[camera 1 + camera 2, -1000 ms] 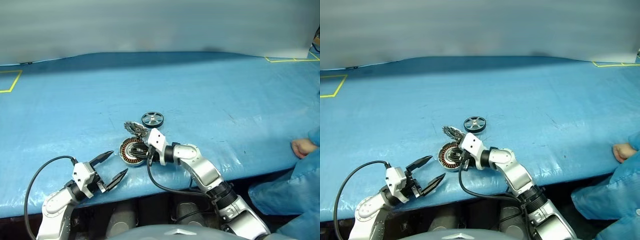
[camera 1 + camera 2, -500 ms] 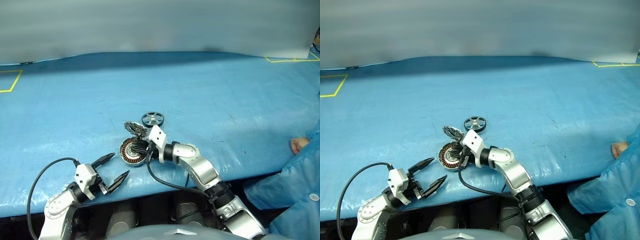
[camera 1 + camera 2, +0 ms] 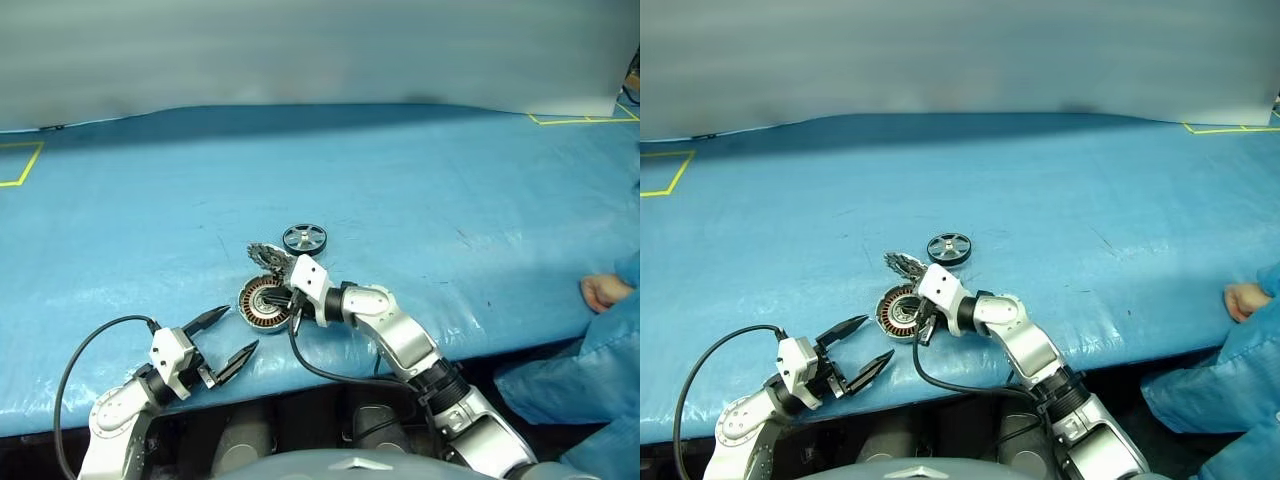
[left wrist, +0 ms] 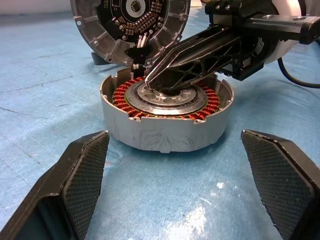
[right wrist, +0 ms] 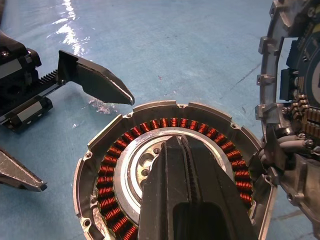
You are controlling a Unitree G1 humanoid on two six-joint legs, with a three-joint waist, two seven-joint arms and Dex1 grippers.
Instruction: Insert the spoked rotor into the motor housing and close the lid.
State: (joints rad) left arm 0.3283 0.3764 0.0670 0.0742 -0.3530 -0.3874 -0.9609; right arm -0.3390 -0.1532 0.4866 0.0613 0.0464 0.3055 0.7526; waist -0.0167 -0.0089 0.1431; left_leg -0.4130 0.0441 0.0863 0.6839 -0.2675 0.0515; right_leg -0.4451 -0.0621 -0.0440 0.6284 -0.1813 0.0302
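Right wrist view shows the right gripper (image 5: 172, 145), jaws pressed together empty over the open motor housing (image 5: 100, 165), while the spoked rotor (image 3: 304, 239) lies just beyond, lid (image 4: 131, 22) apparently upright, left gripper (image 3: 232, 335) spread nearby: nothing inserted yet.

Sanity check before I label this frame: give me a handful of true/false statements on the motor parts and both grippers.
1. The spoked rotor is already seated in the motor housing. False: it lies on the blue mat beyond the housing.
2. The lid stands open behind the housing. True.
3. The right gripper is shut, its tip over the housing's silver centre. True.
4. The left gripper is clamped on the housing. False: it is open, short of the housing, holding nothing.
5. Copper windings show inside the housing. True.
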